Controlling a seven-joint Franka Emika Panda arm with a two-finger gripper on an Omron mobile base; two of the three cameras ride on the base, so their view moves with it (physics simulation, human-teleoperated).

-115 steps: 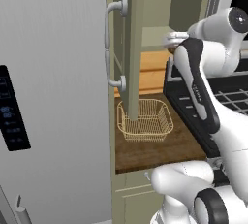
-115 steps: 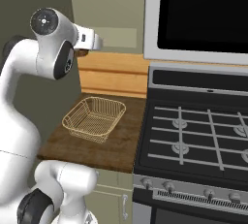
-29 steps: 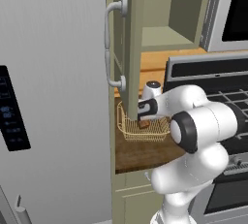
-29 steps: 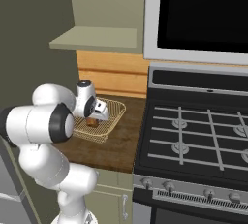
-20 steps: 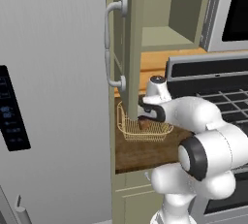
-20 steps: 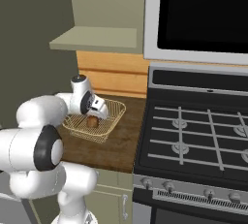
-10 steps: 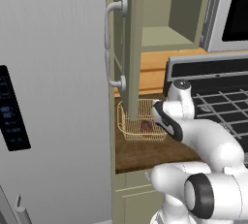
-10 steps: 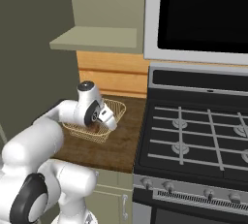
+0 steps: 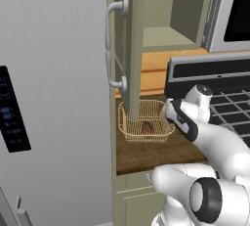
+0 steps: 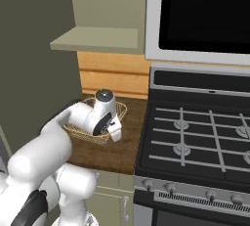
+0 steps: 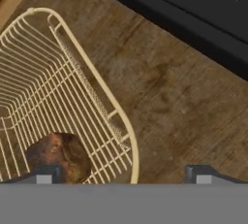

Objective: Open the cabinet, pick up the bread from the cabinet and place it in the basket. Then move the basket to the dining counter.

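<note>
The pale gold wire basket point(image 9: 144, 127) stands on the dark wood countertop below the open cabinet point(image 9: 135, 39). The dark-brown bread point(image 9: 147, 127) lies inside it, and shows again in the hand view as the bread point(image 11: 60, 155) on the mesh of the basket point(image 11: 88, 69). My gripper point(image 11: 125, 175) hangs open just above the basket's right rim, one fingertip point(image 11: 45, 175) over the bread's side and the other over bare counter. Nothing is between the fingers. From the right base view my arm covers most of the basket point(image 10: 82, 132). The dining counter is out of view.
The grey fridge point(image 9: 53, 98) rises left of the open cabinet door, whose lower edge hangs over the basket's left part. A black stove point(image 10: 195, 137) borders the countertop point(image 9: 151, 152) on the right, with a microwave point(image 10: 205, 10) above. An empty cabinet shelf point(image 10: 97, 39) sits overhead.
My hand has swung from over the basket's middle to its right rim, staying open. The bread lies in the basket as before.
</note>
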